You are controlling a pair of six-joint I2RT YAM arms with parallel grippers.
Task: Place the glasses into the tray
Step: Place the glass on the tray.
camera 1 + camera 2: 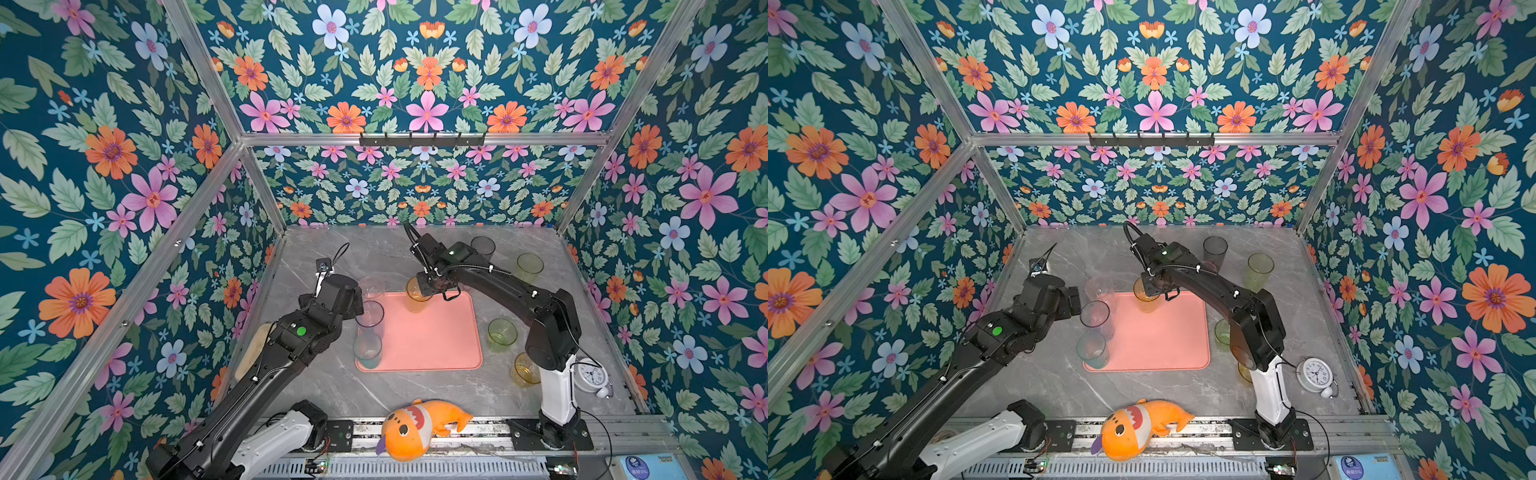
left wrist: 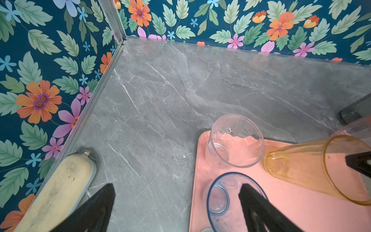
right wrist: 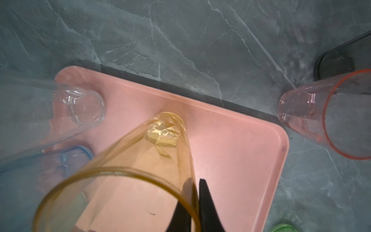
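The grey marble table [image 1: 374,395] was boxed in by flowered walls on three sides, with a metal rail along the front. One pink tray [image 1: 436,332] lay at its middle, and nine glasses were in view. Three stood in a row along the tray's left edge: a clear glass [image 1: 371,286] at the far corner, a blue-rimmed glass [image 1: 369,313] midway and a teal glass [image 1: 367,351] at the near corner. The right claw [image 3: 196,182] was clamped on the wall of a fourth, a tilted amber glass [image 1: 417,297], with one finger inside and one outside. Its base was by the tray's far edge; whether it touched could not be told. The left claw [image 2: 176,200] hung spread wide and empty, one finger above the blue-rimmed glass. The tray's middle and right half lay bare. Five glasses stood off the tray to the right: a smoke-grey glass [image 1: 483,247], a pink glass [image 3: 305,118], a tall yellow-green glass [image 1: 529,268], a short green glass [image 1: 502,334] and a short yellow glass [image 1: 524,370]. Bare table lay at the far left and in front of the tray. One beige pouch [image 2: 56,190] lay against the left wall, one clock [image 1: 590,376] stood by the right arm's base, and one stuffed fish [image 1: 415,428] lay on the rail.
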